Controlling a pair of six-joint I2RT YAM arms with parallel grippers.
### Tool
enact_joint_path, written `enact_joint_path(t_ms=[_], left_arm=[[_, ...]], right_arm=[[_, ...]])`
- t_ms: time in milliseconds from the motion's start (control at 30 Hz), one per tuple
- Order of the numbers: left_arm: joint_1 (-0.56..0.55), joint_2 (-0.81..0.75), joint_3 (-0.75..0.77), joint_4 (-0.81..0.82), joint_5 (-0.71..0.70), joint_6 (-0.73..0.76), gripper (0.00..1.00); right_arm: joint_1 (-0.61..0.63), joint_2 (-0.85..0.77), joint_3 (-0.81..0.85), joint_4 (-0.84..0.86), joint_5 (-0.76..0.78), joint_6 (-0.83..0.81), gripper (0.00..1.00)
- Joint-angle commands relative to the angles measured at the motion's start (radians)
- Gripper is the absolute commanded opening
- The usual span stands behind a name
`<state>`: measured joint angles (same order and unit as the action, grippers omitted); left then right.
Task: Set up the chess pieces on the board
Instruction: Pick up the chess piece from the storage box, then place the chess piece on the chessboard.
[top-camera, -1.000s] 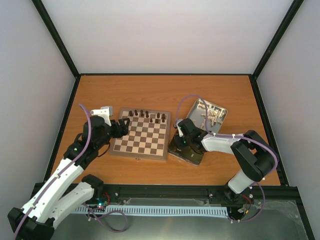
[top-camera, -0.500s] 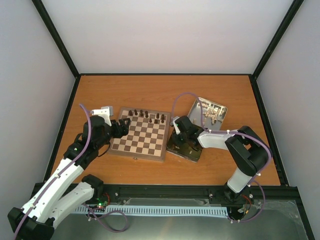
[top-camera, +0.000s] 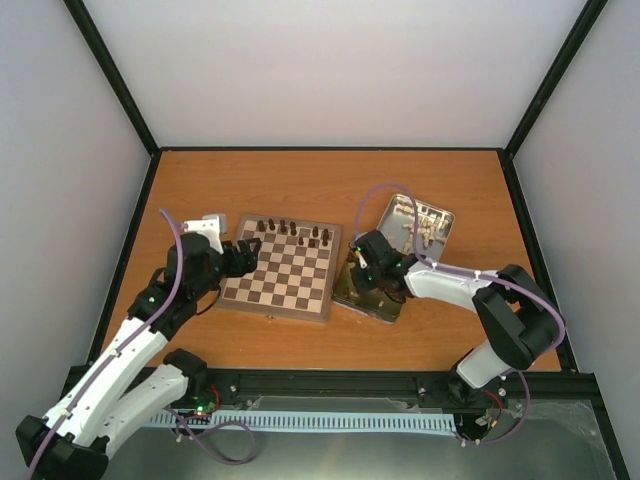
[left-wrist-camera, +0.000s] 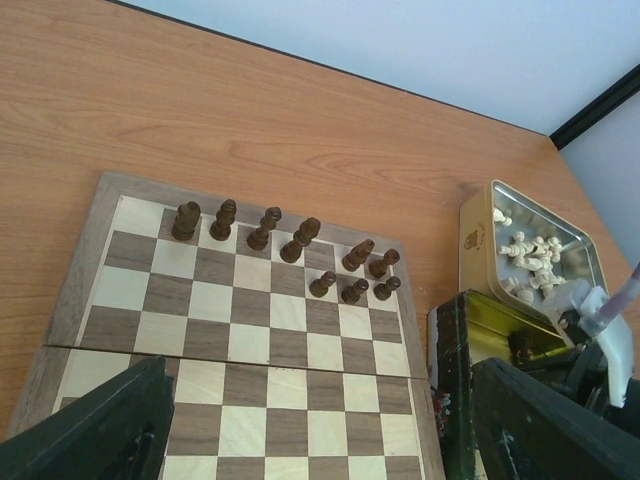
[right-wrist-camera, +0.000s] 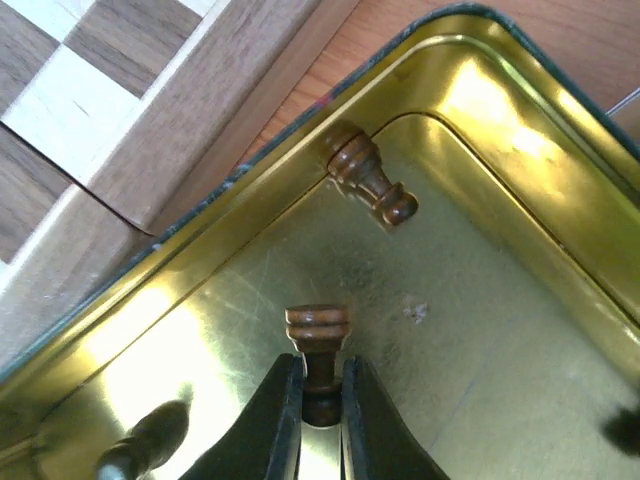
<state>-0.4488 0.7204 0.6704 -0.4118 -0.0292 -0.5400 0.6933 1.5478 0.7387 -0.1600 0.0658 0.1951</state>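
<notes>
The board (top-camera: 285, 292) lies left of centre, with several dark brown chess pieces (top-camera: 296, 233) standing along its far rows (left-wrist-camera: 290, 245). My right gripper (right-wrist-camera: 320, 378) is down inside the gold-lined tin (right-wrist-camera: 480, 300), shut on the stem of a dark brown piece (right-wrist-camera: 318, 335) lying on the tin floor. A second dark piece (right-wrist-camera: 368, 180) lies in the tin's corner, and a third (right-wrist-camera: 140, 445) at the lower left. My left gripper (left-wrist-camera: 320, 450) hangs open over the board's left edge, nothing between its fingers (left-wrist-camera: 90, 430).
A silver tin (top-camera: 422, 225) holding cream-white pieces (left-wrist-camera: 530, 250) sits behind the gold-lined tin (top-camera: 372, 298). The board's pale edge (right-wrist-camera: 100, 110) lies right beside the tin wall. Black frame rails border the table.
My right gripper's jaws have closed on the dark piece in the tin, after shifting slightly within it. The left arm has not moved.
</notes>
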Motion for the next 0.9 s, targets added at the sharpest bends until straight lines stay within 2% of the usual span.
enact_joint_path(t_ms=[0,133,233,367,533,867], left_arm=[[0.003,-0.018,-0.006,0.021,0.002,-0.006,0.82],[0.004,-0.033,-0.025,0.022,-0.009,-0.02,0.82],[0.005,-0.046,-0.038,0.01,-0.017,-0.045,0.82],[0.004,-0.071,-0.075,0.015,0.007,-0.091,0.82],[0.004,-0.116,-0.152,0.049,0.033,-0.132,0.82],[0.004,-0.16,-0.206,0.063,0.017,-0.118,0.82]], right_arm=[[-0.005,-0.021,0.155,-0.3,-0.063,0.141,0.03],[-0.005,-0.007,0.295,-0.509,-0.178,0.19,0.03],[0.002,0.015,0.405,-0.591,-0.286,0.212,0.03],[0.052,0.118,0.549,-0.683,-0.354,0.224,0.03],[0.121,0.313,0.717,-0.831,-0.336,0.215,0.03],[0.182,0.519,0.939,-1.051,-0.329,0.169,0.05]])
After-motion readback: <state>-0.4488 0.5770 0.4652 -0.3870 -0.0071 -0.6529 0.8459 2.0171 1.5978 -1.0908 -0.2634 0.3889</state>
